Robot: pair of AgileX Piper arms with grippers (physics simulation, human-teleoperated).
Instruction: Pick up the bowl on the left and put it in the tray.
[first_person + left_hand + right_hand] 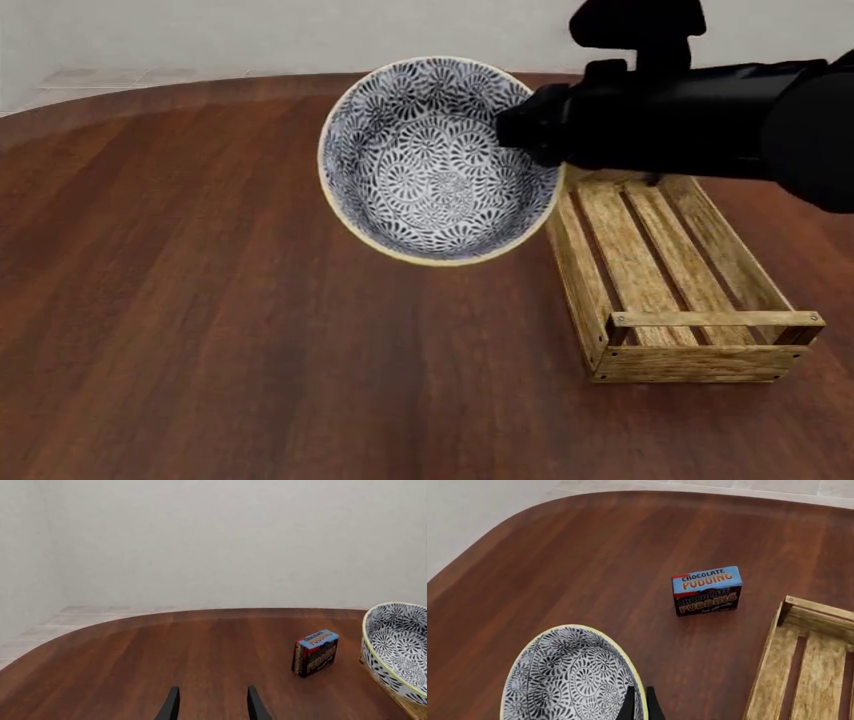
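The blue-and-white patterned bowl (434,165) hangs tilted in the air, its inside facing the front camera, just left of the wooden slat tray (577,270). My right gripper (639,704) is shut on the bowl's (567,680) pale rim, one finger inside and one outside. The right arm (694,110) reaches in from the right above the tray's far end. The tray (807,655) lies beside the bowl in the right wrist view. My left gripper (211,704) is open over bare table with nothing between its fingers, and the bowl (400,645) shows off to its side.
A small chocolate pudding box (707,591) stands upright on the table beyond the bowl and near the tray's far end; it also shows in the left wrist view (315,652). The brown wooden table (200,330) has a rounded far edge.
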